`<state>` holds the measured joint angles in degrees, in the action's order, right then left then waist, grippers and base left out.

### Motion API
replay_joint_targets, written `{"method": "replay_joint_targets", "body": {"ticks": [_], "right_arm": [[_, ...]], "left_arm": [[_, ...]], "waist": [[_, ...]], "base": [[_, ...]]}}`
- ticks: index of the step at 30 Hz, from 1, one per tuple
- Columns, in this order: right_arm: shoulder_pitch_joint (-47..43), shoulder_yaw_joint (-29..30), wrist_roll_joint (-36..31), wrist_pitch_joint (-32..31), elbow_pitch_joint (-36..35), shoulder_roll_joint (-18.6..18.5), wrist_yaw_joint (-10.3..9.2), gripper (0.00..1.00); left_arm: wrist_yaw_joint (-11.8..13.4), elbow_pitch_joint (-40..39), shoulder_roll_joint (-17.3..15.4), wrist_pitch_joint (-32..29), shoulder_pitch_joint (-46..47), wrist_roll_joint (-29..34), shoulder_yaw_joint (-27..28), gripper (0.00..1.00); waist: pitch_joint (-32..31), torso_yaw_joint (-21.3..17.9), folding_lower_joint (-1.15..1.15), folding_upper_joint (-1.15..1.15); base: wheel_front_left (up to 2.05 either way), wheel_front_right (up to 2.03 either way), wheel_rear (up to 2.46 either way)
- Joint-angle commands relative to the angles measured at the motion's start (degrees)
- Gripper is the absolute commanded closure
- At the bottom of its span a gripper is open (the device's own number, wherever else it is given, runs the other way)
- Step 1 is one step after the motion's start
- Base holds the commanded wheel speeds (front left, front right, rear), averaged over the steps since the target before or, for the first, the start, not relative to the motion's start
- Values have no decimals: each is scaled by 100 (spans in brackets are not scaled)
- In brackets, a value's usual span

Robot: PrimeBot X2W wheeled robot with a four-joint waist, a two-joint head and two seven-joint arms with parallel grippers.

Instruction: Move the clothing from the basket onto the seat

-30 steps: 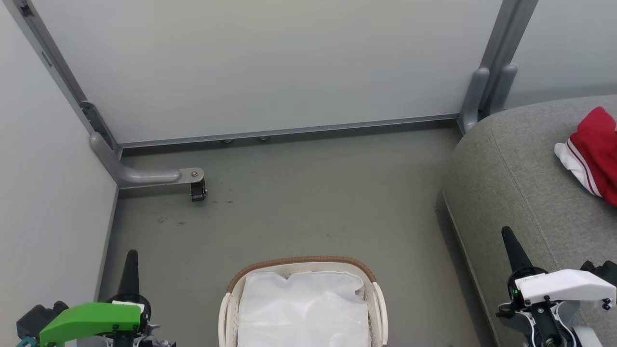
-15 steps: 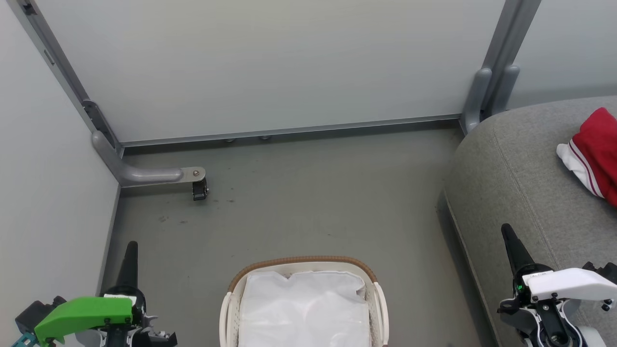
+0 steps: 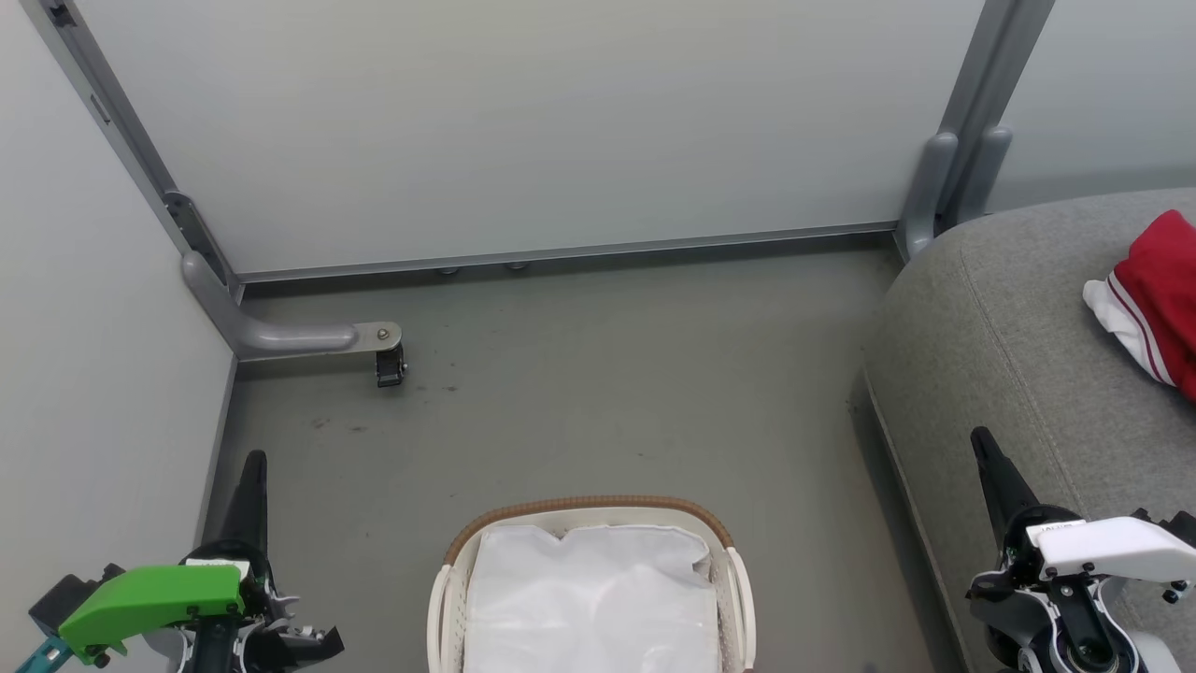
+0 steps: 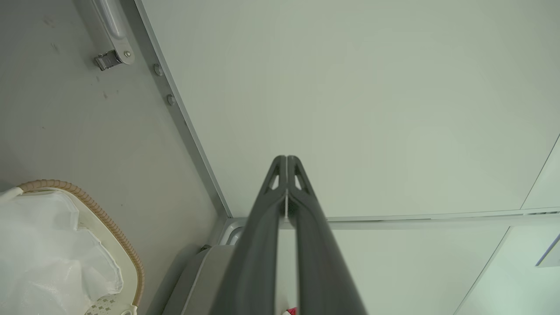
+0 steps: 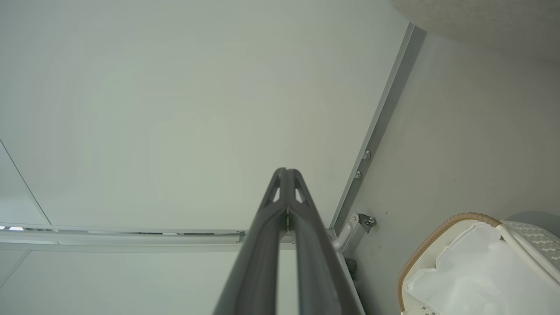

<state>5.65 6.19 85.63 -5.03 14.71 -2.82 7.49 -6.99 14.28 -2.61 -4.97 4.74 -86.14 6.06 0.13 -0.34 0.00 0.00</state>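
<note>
The red clothing (image 3: 1157,299) with a white striped panel lies on the grey seat (image 3: 1009,355) at the right edge of the head view. On the floor at bottom centre stands the cream basket (image 3: 587,509) with its brown rim; inside I see its white liner (image 3: 589,598) and nothing red. The basket (image 4: 109,227) also sits at the lower left of the left wrist view, and the basket (image 5: 437,236) at the lower right of the right wrist view. My left gripper (image 3: 254,460) is shut and empty, left of the basket. My right gripper (image 3: 981,439) is shut and empty by the seat's front edge.
Pale partition panels (image 3: 523,131) with grey metal frames close off the back and the left. A bent foot with a caster (image 3: 388,365) juts onto the grey floor (image 3: 598,393) at the left. A grey post (image 3: 944,187) stands behind the seat's corner.
The head view has shifted slightly. Both grippers stay shut; the left fingertip has risen in the picture, and the right gripper has edged upward a little. Clothing and basket lie as before.
</note>
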Motion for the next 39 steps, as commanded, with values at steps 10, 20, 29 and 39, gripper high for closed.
{"method": "replay_joint_targets", "body": {"ticks": [10,20,29,39], "right_arm": [[80,38,503,-121,-67,-14,0,100],[81,46,685,-174,-82,-12,0,100],[80,46,685,-172,-81,-12,0,100],[80,45,686,-172,-81,-12,0,100]], "left_arm": [[-60,-27,-45,-126,168,-465,51,100],[-65,-26,-46,-178,189,-636,59,100],[-65,-27,-46,-178,189,-636,58,100],[-66,-27,-46,-177,189,-636,58,100]], "waist": [[3,22,0,0],[5,34,0,0],[5,34,0,0],[5,34,0,0]], "base": [[0,0,0],[0,0,0],[0,0,0],[0,0,0]]}}
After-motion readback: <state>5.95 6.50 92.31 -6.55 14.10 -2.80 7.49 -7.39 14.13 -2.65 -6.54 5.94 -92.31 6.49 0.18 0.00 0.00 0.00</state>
